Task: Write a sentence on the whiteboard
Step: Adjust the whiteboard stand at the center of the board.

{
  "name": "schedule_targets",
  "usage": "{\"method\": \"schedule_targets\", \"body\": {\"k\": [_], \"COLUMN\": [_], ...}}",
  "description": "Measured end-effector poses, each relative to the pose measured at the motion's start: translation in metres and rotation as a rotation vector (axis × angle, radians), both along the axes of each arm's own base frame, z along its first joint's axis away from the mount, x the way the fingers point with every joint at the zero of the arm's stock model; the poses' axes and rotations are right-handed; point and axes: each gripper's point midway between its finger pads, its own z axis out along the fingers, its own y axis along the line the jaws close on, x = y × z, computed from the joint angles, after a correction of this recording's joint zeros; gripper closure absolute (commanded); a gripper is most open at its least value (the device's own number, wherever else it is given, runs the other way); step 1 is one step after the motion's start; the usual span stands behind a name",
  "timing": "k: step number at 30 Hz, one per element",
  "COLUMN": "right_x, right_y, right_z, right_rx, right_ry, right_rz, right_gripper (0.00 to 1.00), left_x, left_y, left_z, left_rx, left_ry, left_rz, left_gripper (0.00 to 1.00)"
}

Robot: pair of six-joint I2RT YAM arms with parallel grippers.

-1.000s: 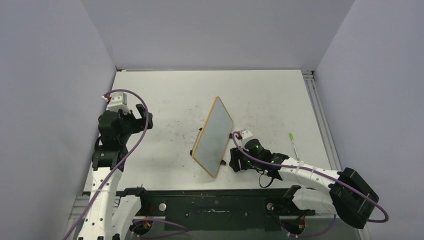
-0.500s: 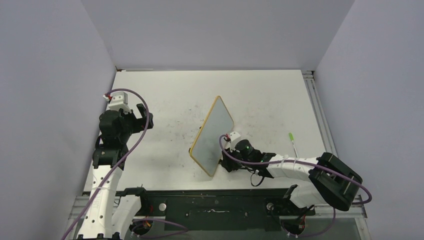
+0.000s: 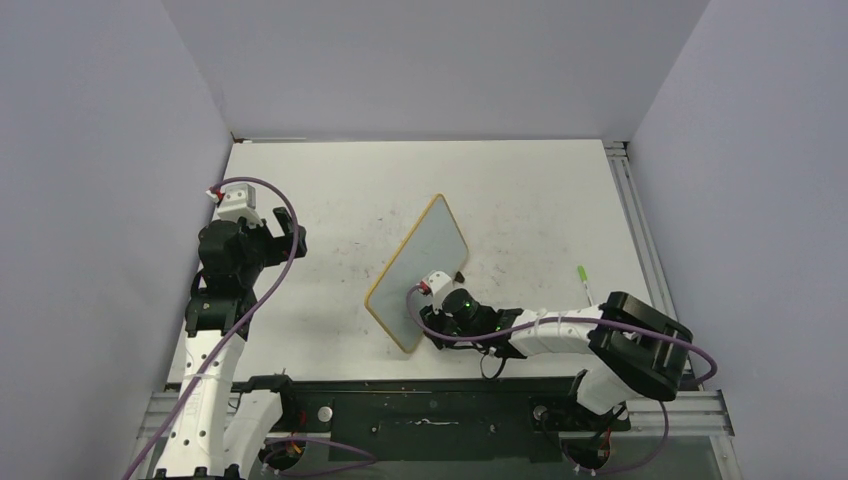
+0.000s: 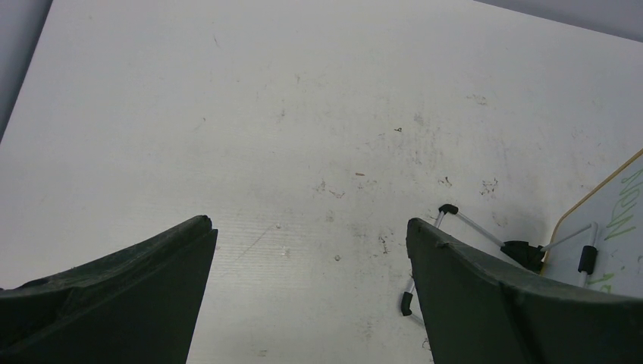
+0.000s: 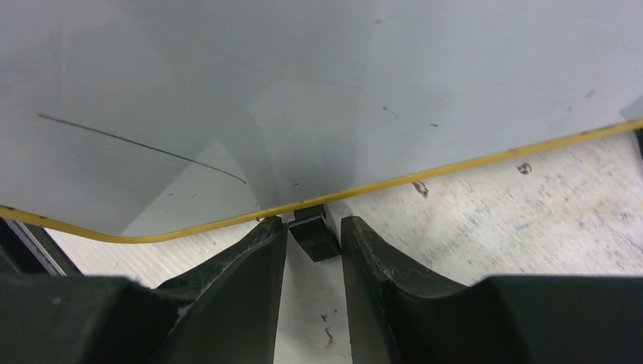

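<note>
Where the whiteboard's foot sits — right gripper straddles it.

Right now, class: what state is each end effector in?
Left end effector: open, holding nothing.
Right end effector: jaws narrow around the black stand foot of the whiteboard; firm grip cannot be told.

The white table is scuffed with dark marks. The whiteboard stands on it near the middle. A green marker lies on the table well to the whiteboard's right.
</note>
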Motion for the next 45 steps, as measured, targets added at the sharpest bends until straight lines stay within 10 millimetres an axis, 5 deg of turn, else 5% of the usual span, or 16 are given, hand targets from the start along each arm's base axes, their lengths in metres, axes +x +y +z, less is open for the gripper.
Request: {"method": "schedule_targets", "body": {"k": [11, 28, 45], "right_x": [0.004, 0.051, 0.099], "right_y": [0.034, 0.097, 0.117], "right_z": [-0.001, 0.002, 0.003], "right_rx": [-0.034, -0.003, 0.033], "right_ry": [-0.114, -0.159, -0.206], "right_rz": [-0.016, -0.212, -0.401], "right_gripper": [0.66, 0.81, 0.76], "left_x": [0.0, 0.0, -0.001], "left_y": [0.0, 0.0, 0.0], "left_z": [0.0, 0.001, 0.003], "left_rx": [0.0, -0.001, -0.001], "left_ry": [0.0, -0.002, -0.01], "left_rz": [0.0, 0.0, 0.001], "left_gripper": [0.04, 0.04, 0.04]}}
